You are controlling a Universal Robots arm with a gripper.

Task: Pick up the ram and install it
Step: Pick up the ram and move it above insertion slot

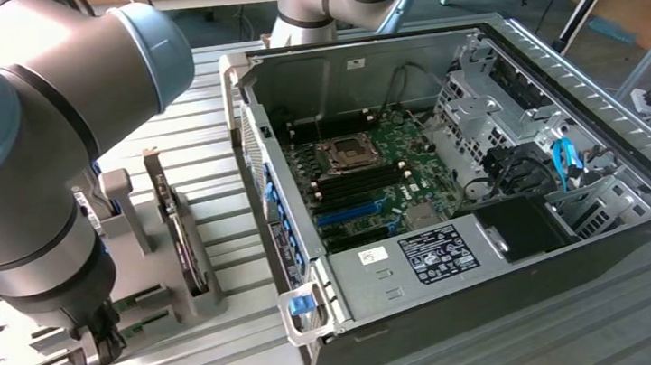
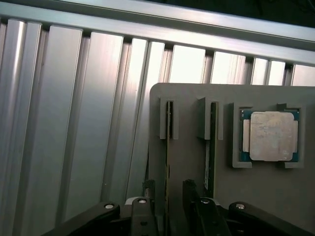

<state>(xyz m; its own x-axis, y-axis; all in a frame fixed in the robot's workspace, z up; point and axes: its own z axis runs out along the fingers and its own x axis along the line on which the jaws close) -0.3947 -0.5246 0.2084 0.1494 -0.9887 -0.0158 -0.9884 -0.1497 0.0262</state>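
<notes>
The thin green ram stick (image 2: 169, 147) stands on its edge in a slot of a flat grey plastic holder (image 2: 189, 96). The black jaws are part open, with one finger (image 2: 147, 196) on each side of the ram. The ram sits in the gap between them with a little space on both sides, so nothing is pinched. Only its narrow edge shows, so its chips cannot be seen. Just beside it, a second thin stick (image 2: 209, 147) stands in its own slot, outside the jaws. Next to that, a square silver chip with a blue-green rim (image 2: 269, 136) lies flat in a pocket of the holder. The holder lies on a silver ribbed metal desk (image 2: 74, 123).

At the exterior view's lower left, the big grey and blue robot arm (image 1: 23, 178) covers much of the holder. Toward the exterior view's right sits an open black computer case (image 1: 581, 74) with a green main board (image 1: 374, 173) inside. A black and white label (image 1: 439, 257) there has writing too small to read.
</notes>
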